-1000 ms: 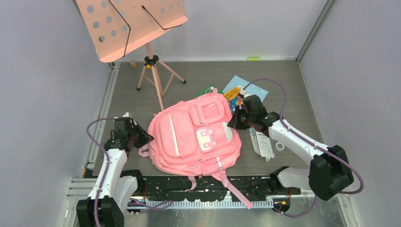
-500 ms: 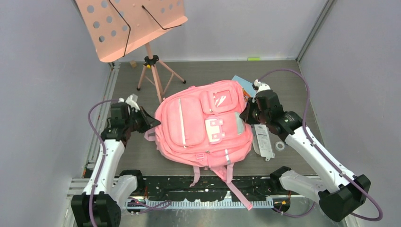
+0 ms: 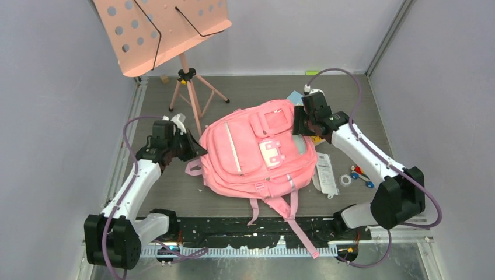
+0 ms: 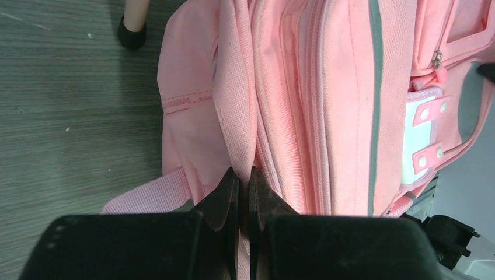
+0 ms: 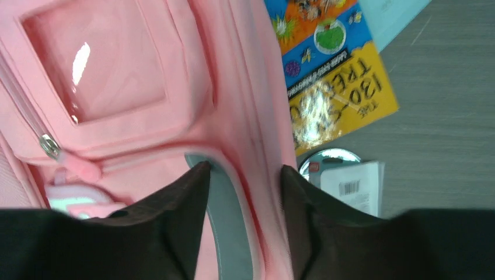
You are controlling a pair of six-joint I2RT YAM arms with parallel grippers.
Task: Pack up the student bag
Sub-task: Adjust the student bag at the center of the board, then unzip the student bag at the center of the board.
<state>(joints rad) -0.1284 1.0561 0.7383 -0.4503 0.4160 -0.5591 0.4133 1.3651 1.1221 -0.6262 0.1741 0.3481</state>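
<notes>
The student bag (image 3: 257, 149), a big soft pink backpack, lies front up in the middle of the table, straps trailing toward the near edge. My left gripper (image 3: 195, 153) is at its left side, shut on a fold of the pink fabric (image 4: 233, 116) by a strap; in the left wrist view the left gripper (image 4: 244, 172) pinches that fold. My right gripper (image 3: 300, 125) hangs over the bag's far right edge. In the right wrist view the right gripper (image 5: 244, 169) stands open, its jaws astride the bag's edge and grey strip (image 5: 225, 204).
A colourful book (image 5: 333, 76) and a light blue one (image 5: 391, 14) lie beside the bag's right side. A white packet (image 3: 326, 174), a tape ring (image 3: 345, 180) and small coloured bits (image 3: 362, 174) lie to the right. A salmon music stand (image 3: 163, 32) stands at the far left.
Both arms carried the bag toward the far right, covering more of the books. The right gripper, shut on the bag's right edge before, has opened and let go.
</notes>
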